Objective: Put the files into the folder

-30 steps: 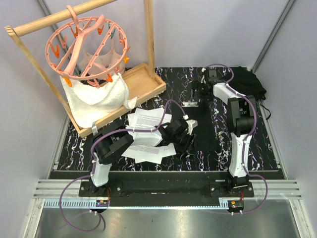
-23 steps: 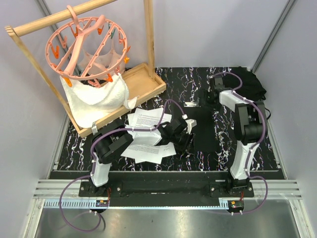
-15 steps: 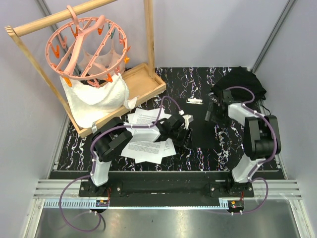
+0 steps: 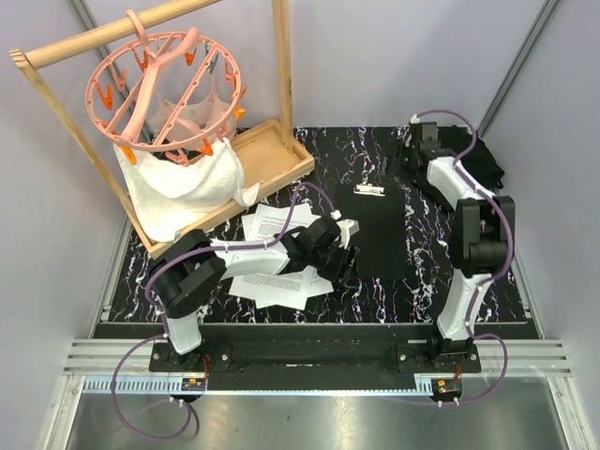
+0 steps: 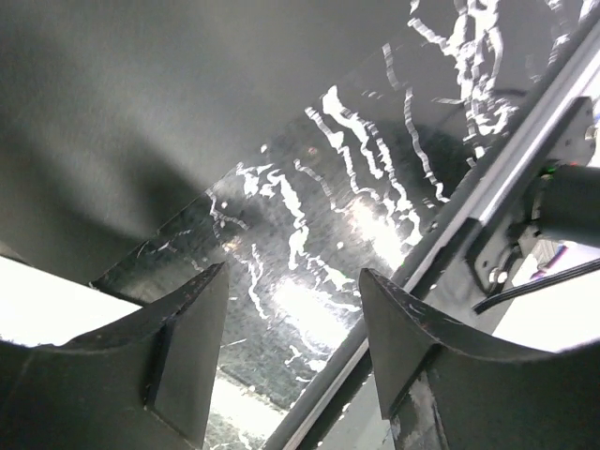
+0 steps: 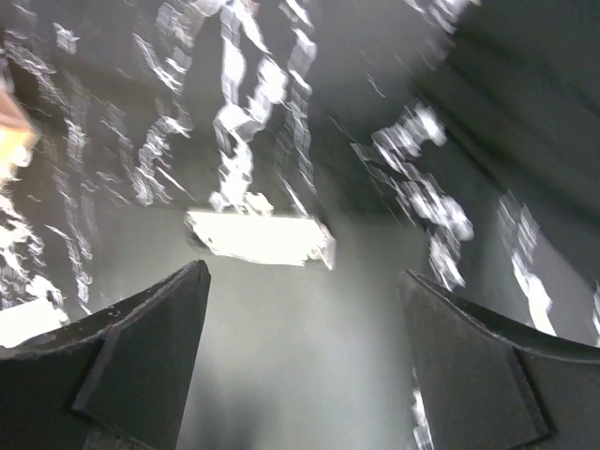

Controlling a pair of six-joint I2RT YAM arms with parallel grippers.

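The folder [image 4: 382, 239] lies flat on the marbled table right of centre, its silver clip [image 4: 369, 190] at the far short edge. The files [image 4: 274, 225] are loose printed white sheets spread left of it, partly under my left arm. My left gripper [image 4: 345, 270] sits low by the folder's left edge, open with nothing between its fingers [image 5: 187, 347]. The left wrist view shows the folder [image 5: 141, 103] and a strip of white paper [image 5: 37, 305]. Beyond the clip, at the back right, my right gripper [image 4: 407, 159] hangs open and empty. The right wrist view shows the clip [image 6: 258, 239] ahead.
A wooden rack [image 4: 56, 112] with a pink peg hanger [image 4: 169, 84] and a white cloth [image 4: 183, 187] stands at the back left over a wooden tray [image 4: 281, 155]. A black fabric bundle [image 4: 478, 155] lies in the back right corner. A metal rail [image 4: 319, 361] runs along the near edge.
My right arm swept out to the right and then back to the far right corner, uncovering the folder. My left gripper opened wider and shifted slightly left.
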